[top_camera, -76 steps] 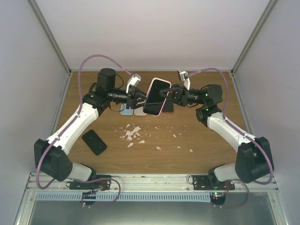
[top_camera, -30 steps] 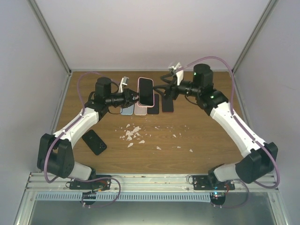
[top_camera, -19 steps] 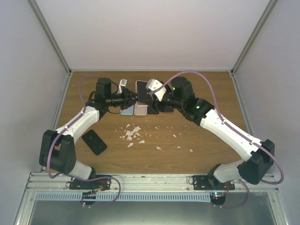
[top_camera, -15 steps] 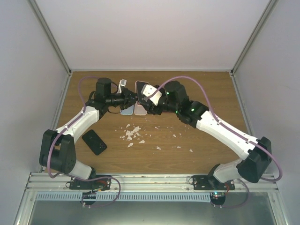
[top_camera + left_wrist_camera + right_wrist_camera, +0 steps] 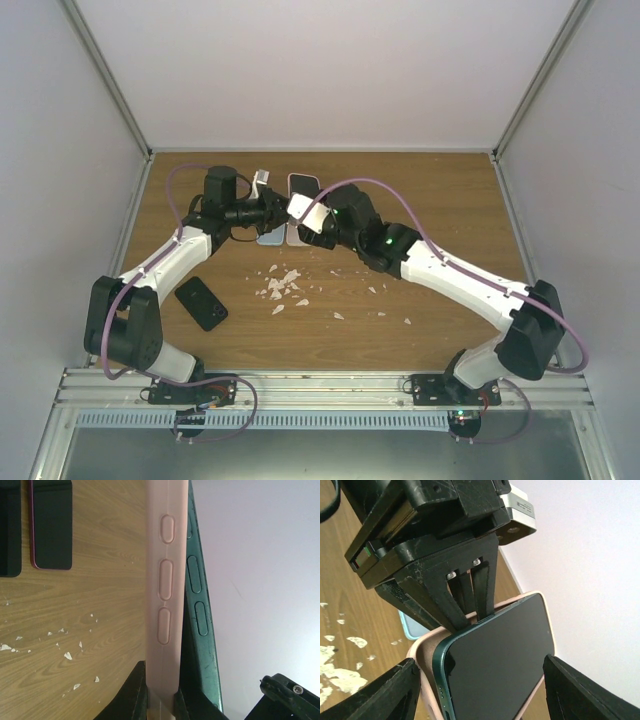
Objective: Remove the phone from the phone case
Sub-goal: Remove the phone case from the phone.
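Clamping the pink case, the left pincer holds the phone aloft.

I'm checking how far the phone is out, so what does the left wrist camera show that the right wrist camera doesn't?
Left wrist only: side buttons of the case and phone, two dark phones on the table. Right wrist only: the phone's screen, its corner lifted out; the open right gripper either side of it. Both: the left gripper clamping the case, crumbs.
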`<state>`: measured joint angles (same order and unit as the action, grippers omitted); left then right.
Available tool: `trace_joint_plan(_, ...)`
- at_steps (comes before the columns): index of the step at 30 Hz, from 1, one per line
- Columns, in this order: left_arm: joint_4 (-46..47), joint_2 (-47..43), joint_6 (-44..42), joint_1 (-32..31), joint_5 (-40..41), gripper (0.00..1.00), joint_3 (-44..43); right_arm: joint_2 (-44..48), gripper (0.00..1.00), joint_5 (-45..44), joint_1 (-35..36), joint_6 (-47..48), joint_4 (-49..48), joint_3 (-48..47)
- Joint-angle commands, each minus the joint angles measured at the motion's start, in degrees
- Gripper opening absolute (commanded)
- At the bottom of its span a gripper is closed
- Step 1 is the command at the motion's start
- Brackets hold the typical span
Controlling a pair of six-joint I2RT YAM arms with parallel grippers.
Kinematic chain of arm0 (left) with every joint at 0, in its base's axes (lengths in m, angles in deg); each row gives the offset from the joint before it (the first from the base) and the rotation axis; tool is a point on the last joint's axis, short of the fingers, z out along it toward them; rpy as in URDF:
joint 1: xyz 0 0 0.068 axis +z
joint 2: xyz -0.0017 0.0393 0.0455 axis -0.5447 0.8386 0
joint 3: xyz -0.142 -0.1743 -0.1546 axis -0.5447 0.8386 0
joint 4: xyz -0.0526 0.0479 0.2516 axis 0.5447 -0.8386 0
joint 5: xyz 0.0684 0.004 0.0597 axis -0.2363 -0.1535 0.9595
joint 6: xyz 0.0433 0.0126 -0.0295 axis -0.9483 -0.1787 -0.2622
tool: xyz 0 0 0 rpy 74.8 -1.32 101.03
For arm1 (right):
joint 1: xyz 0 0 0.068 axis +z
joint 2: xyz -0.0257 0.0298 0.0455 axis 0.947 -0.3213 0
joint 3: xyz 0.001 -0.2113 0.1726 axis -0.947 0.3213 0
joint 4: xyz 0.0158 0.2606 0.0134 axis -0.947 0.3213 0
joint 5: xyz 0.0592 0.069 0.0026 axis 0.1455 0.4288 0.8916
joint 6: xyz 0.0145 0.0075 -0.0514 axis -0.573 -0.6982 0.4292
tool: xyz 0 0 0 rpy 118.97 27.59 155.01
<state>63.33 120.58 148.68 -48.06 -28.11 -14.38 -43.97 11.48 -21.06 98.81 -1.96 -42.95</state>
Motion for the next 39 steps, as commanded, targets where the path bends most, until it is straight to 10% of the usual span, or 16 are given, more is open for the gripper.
trace_joint_plan(1, 5.31, -0.81, 0.21, 0.41, -1.13, 0.0, 0.24, -0.69, 0.67, -6.17, 0.79, 2.79, -4.82, 1.19)
trace_joint_plan(33, 6.64, -1.58, 1.71, 0.0, -2.21, 0.0, 0.89, -5.58, 0.64, -11.6, 2.04, 12.91, -11.59, 7.27)
trace_joint_plan(39, 7.66, -1.8, 2.44, -0.07, -2.99, 0.0, 1.43, -5.68, 0.48, -14.08, 1.2, 14.29, -14.05, 7.52)
